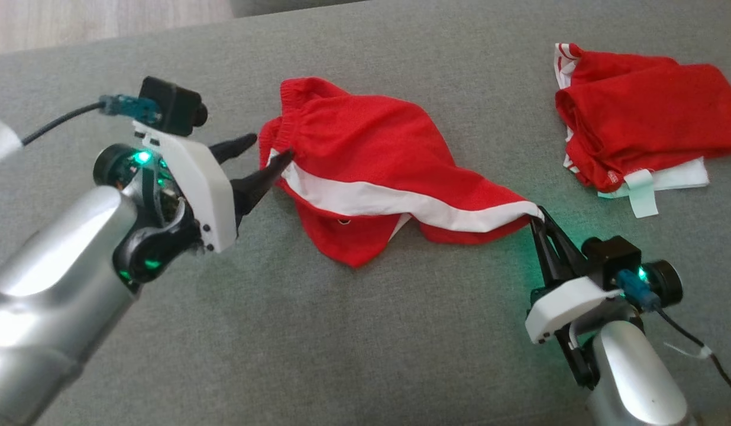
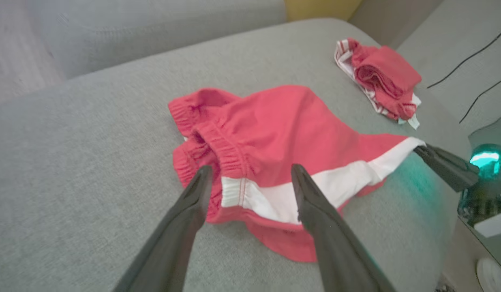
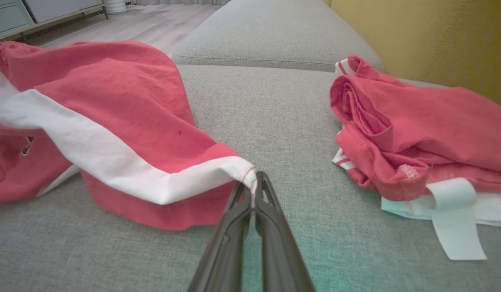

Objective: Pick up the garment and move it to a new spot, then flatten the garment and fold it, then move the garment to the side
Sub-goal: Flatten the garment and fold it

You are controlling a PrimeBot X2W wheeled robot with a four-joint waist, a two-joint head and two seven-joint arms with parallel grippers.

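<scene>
Shorts [image 1: 371, 148] of red fabric with a white side stripe lie crumpled near the middle of a grey woven sofa cushion [image 1: 342, 331]. Their elastic waistband points toward the robot's left, and one leg stretches out toward its right.

The left gripper [image 1: 271, 148], two long dark fingers on a white mount, sits at the waistband end with its jaws spread wide and nothing held. In the left wrist view its fingers [image 2: 193, 202] straddle the end of the white stripe. Whether they press on the cloth is unclear.

The right gripper [image 1: 540, 212] has its jaws pinched together on the hem corner of the white stripe, and the cloth runs taut up to that corner. Green light from the wrist tints the cushion beside it.

Well apart, at the far right of the cushion, a second red garment with white trim [image 1: 637, 112] lies loosely folded. A pale label strip pokes out from under it.
</scene>
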